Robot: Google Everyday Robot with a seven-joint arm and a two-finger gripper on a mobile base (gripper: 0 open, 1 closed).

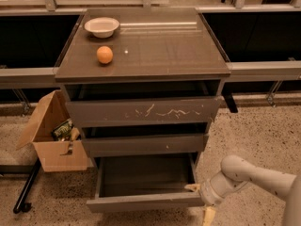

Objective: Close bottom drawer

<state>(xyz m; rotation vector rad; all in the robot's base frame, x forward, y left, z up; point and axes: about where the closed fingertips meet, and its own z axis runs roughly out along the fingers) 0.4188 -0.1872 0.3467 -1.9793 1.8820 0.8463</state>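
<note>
One bottom drawer (141,202) stands open; gripper (201,201) at its right front corner, fingers (192,188) spread, lower tip cut off at the frame edge.

Single high front view, cabinet (164,46) near; tool (200,201) lower right

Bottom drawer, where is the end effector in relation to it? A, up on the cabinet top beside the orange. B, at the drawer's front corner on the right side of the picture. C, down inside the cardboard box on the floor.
B: the end effector sits low at the front corner of the pulled-out bottom drawer, on the right side of the picture.
</note>
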